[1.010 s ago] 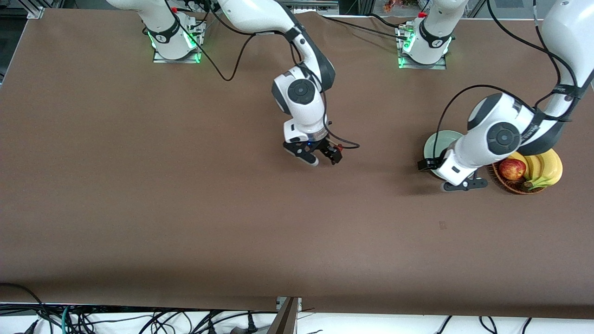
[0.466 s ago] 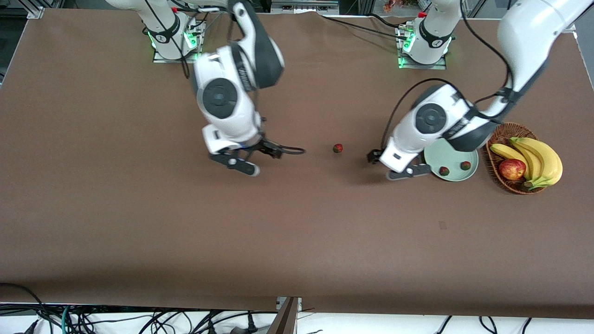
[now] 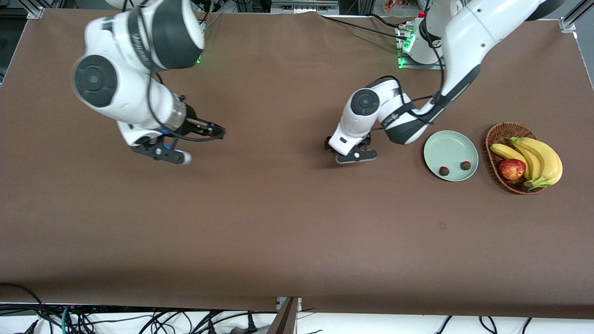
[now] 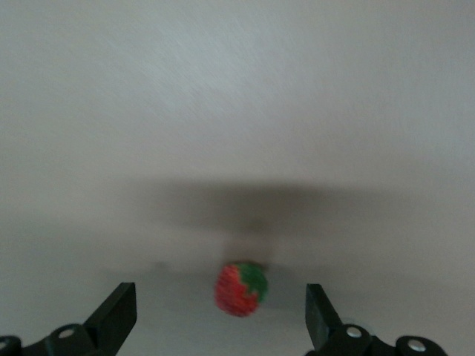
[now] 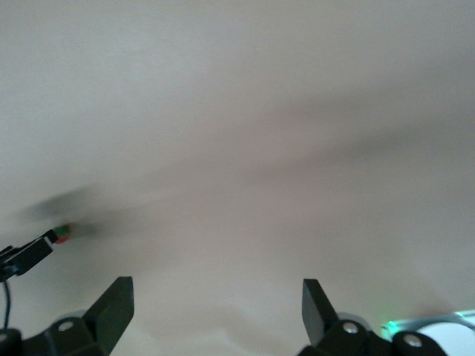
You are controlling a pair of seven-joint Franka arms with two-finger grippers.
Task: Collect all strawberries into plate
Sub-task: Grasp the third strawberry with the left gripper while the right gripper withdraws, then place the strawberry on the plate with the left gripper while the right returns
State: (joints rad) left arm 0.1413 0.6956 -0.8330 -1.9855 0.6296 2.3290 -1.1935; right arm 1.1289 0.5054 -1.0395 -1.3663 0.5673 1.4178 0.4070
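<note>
No legible labels or writing; left claw (image 3: pixel 351 153) spread wide, low over the counter (image 3: pixel 278 232) at frame centre-right, holding nothing; left wrist view shows the third strawberry (image 4: pixel 240 288) lying on the counter between its fingers (image 4: pixel 119 311), hidden in the front view; plate (image 3: pixel 451 144) at frame right carries two strawberries (image 3: pixel 444 171) (image 3: pixel 465 165); right claw (image 3: pixel 183 146) wide and empty, at frame left.
</note>
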